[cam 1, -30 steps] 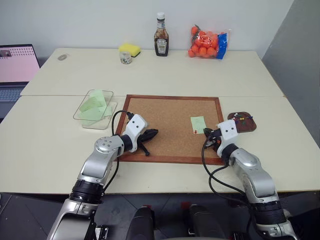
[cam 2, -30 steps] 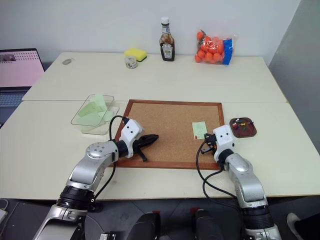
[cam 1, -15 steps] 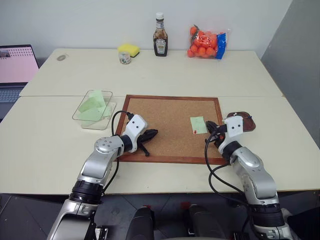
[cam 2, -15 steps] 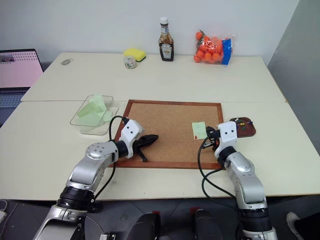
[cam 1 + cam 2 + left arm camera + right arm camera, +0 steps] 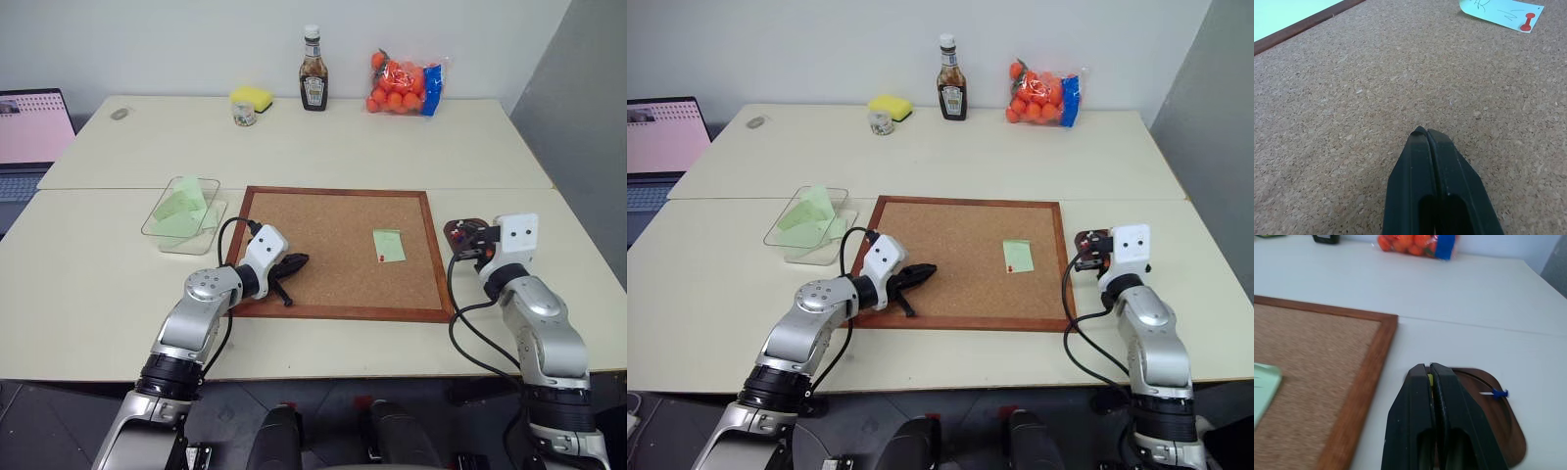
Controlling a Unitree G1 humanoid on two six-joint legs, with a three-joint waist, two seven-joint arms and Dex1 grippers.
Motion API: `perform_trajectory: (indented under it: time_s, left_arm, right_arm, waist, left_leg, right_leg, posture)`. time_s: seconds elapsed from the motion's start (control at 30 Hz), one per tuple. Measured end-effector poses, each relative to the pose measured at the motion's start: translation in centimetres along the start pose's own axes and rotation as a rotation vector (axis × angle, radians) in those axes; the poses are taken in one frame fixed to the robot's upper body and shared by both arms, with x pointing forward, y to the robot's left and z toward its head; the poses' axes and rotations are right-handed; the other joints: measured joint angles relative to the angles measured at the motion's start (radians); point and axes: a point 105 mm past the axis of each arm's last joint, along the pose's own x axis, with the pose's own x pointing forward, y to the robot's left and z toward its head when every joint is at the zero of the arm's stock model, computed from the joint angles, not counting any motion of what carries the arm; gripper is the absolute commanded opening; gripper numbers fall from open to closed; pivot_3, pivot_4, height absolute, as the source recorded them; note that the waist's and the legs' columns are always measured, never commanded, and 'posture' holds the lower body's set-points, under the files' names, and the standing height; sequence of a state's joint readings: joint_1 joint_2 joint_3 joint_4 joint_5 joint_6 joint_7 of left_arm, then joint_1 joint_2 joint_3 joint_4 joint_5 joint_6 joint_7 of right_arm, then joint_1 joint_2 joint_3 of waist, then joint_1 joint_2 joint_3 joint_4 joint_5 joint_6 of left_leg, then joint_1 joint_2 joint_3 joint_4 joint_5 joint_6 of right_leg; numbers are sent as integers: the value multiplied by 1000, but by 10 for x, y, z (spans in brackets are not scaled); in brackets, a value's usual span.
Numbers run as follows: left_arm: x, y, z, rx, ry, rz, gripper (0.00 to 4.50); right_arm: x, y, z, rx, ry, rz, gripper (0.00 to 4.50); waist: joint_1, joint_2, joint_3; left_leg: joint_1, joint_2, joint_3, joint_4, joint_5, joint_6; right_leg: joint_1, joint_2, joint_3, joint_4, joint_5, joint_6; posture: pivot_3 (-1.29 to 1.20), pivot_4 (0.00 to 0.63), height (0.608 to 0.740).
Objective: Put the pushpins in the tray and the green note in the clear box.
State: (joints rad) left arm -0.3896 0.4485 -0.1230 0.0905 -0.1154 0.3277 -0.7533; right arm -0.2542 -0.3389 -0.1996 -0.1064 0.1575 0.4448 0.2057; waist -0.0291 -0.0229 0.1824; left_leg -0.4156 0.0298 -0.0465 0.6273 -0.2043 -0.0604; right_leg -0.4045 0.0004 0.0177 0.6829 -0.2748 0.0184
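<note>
Pale green paper note (image 5: pixel 389 244) lies pinned by a red pushpin (image 5: pixel 1528 21) on the corkboard (image 5: pixel 333 220); right tool (image 5: pixel 1430 369), pressed together, hovers over the dark brown tray (image 5: pixel 1498 416); left tool (image 5: pixel 1426 134) likewise closed.

an office-like lab or test room: pale rectangular tables (image 5: pixel 294 147) pushed together against a bare white wall (image 5: pixel 176 39), an open laptop (image 5: pixel 29 132) at the far left edge, and a framed cork board (image 5: pixel 333 250) laid flat. staged props line the back: a sauce bottle (image 5: pixel 313 69), a bag of oranges (image 5: pixel 405 85), a yellow sponge (image 5: pixel 252 96).
</note>
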Motion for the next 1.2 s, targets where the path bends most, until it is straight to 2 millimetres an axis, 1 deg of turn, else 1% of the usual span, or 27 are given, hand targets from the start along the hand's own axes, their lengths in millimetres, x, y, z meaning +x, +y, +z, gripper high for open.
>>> perform_trajectory:
  time_s: [0.17, 0.23, 0.27, 0.33, 0.47, 0.53, 0.57, 0.6, 0.63, 0.77, 0.97, 1.2]
  left_arm:
    - [1, -1, 0, 3, -4, -3, 0]
    - [1, -1, 0, 4, -4, -2, 0]
    - [1, -1, 0, 4, -4, -2, 0]
    - [1, -1, 0, 4, -4, -2, 0]
    - [1, -1, 0, 5, -4, -3, 0]
    - [1, -1, 0, 6, -4, -3, 0]
    - [1, -1, 0, 6, -4, -4, 0]
    - [1, -1, 0, 6, -4, -4, 0]
    - [1, -1, 0, 6, -5, -4, 0]
    - [1, -1, 0, 7, -5, -5, 0]
    - [1, -1, 0, 12, -8, -5, 0]
    - [1, 0, -1, 14, -9, -7, 0]
  right_arm:
    - [9, -14, -8, -2, 47, -48, 3]
    - [9, -16, -12, -2, 63, -54, 461]
    - [10, -18, -14, 2, 72, -57, 534]
    - [12, -19, -16, 7, 82, -61, 928]
    - [14, -19, -12, 9, 71, -62, 1816]
    - [15, -19, -12, 9, 70, -62, 2184]
    - [15, -19, -12, 10, 70, -61, 2493]
    - [14, -19, -12, 10, 70, -61, 2589]
    - [14, -19, -12, 11, 70, -62, 2806]
    - [14, -19, -13, 13, 73, -63, 2806]
    - [12, -17, -22, 42, 119, -53, 2806]
    - [12, -17, -27, 53, 147, -65, 2806]
  waist:
    - [0, 0, 0]
    - [0, 0, 0]
    - [0, 0, 0]
    - [0, 0, 0]
    - [0, 0, 0]
    - [0, 0, 0]
    - [0, 0, 0]
    - [0, 0, 0]
    - [0, 0, 0]
    - [0, 0, 0]
    - [0, 0, 0]
    - [0, 0, 0]
  left_leg:
    - [0, 0, 1, 0, 0, 0]
    - [0, 0, 1, 0, 0, 0]
    - [0, 0, 1, 0, 0, 0]
    - [0, 0, 1, 0, 0, 0]
    - [0, 0, 1, 0, 0, 0]
    - [0, 0, 1, 0, 0, 0]
    - [0, 0, 1, 0, 0, 0]
    - [0, 0, 1, 0, 0, 0]
    - [0, 0, 1, 0, 0, 0]
    - [0, 0, 1, 0, 0, 0]
    - [0, 0, 1, 0, 0, 0]
    - [0, 0, 1, 0, 0, 0]
  right_leg:
    - [0, 0, 0, 0, 0, 0]
    - [0, 0, 0, 0, 0, 0]
    - [0, 0, 0, 0, 0, 0]
    - [0, 0, 1, 0, 0, 0]
    - [0, 0, 0, 0, 0, 0]
    - [0, 0, 0, 0, 0, 0]
    - [0, 0, 0, 0, 0, 0]
    - [0, 0, 0, 0, 0, 0]
    - [0, 0, 1, 0, 0, 0]
    - [0, 0, 0, 0, 0, 0]
    - [0, 0, 0, 0, 0, 0]
    - [0, 0, 0, 0, 0, 0]
  posture:
    - [0, 150, 740]
    - [0, 150, 740]
    - [0, 150, 740]
    - [0, 150, 740]
    - [0, 150, 740]
    - [0, 150, 740]
    - [0, 150, 740]
    - [0, 150, 740]
    - [0, 150, 740]
    - [0, 150, 740]
    - [0, 150, 740]
    - [0, 150, 740]
